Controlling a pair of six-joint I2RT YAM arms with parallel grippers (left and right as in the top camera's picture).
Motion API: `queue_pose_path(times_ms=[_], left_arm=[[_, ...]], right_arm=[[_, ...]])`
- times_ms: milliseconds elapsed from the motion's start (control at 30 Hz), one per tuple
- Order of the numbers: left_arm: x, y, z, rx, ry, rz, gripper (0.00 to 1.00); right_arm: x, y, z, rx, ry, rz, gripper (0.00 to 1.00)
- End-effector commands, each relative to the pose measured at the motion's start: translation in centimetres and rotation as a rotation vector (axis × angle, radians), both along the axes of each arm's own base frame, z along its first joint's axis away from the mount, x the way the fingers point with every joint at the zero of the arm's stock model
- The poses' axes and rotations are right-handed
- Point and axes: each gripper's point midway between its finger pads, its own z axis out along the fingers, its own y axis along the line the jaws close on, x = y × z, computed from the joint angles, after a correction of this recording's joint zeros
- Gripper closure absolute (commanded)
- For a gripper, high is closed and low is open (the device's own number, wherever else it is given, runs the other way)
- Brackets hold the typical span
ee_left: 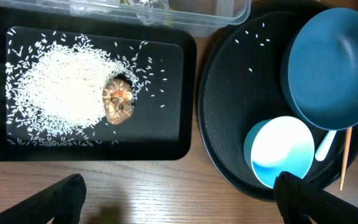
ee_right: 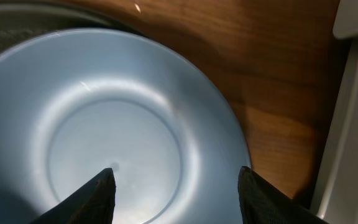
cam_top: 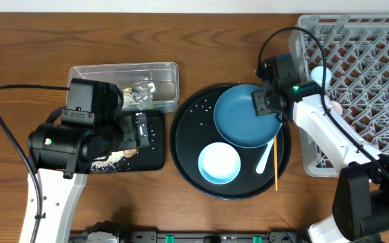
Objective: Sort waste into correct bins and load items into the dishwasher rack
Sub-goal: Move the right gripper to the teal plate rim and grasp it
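My left gripper (ee_left: 182, 202) is open wide, holding nothing, high over the black rectangular tray (ee_left: 174, 127). That tray holds white rice (ee_left: 61, 87) and a brown lump (ee_left: 118, 102). Crumpled wrappers (cam_top: 139, 94) lie in the clear tub (cam_top: 164, 71). My right gripper (ee_right: 180, 199) stands open astride the right rim of the dark blue plate (ee_right: 104, 124), one finger over the plate's inside and one outside it. The plate leans on the round black tray (cam_top: 184, 152) beside the light blue bowl (cam_top: 219, 163), the spoon (cam_top: 267, 156) and the chopstick (cam_top: 275, 169).
The grey dishwasher rack (cam_top: 370, 67) fills the right side, with a pale cup (cam_top: 319, 74) inside near its left wall. Stray rice grains dot the round tray. The right arm reaches across the rack's front left corner.
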Motion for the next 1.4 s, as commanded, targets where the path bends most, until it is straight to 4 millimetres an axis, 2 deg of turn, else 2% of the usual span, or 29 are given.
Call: queue_pose_path(times_ms=[0,267,433,700,1067,1267,1367], left_arm=[[-0.1,0.2,-0.2,0.014,0.006,0.001,0.02],[-0.1,0.2,-0.2,0.014,0.006,0.001,0.02],[-0.1,0.2,-0.2,0.014,0.006,0.001,0.02],[-0.1,0.2,-0.2,0.014,0.006,0.001,0.02],[-0.1,0.2,-0.2,0.014,0.006,0.001,0.02],[-0.1,0.2,-0.2,0.014,0.006,0.001,0.02],[-0.1,0.2,-0.2,0.014,0.006,0.001,0.02]], right_arm=[[-0.1,-1.5,-1.6,-0.070,0.021,-0.025,0.42],[0.1,-3.1,-3.7,-0.117,0.062,-0.059,0.42],[-0.3,-3.2,-4.9,-0.108,0.103,-0.058,0.43],[-0.7,-3.2,-5.2,-0.109,0.126,-0.056,0.48],[-1.1,-3.3,-5.6,-0.113,0.139,-0.055,0.50],[-1.5,-3.4,-6.0,-0.115,0.147,-0.055,0.54],[-1.5,-3.4,-6.0,-0.116,0.149,-0.055,0.66]])
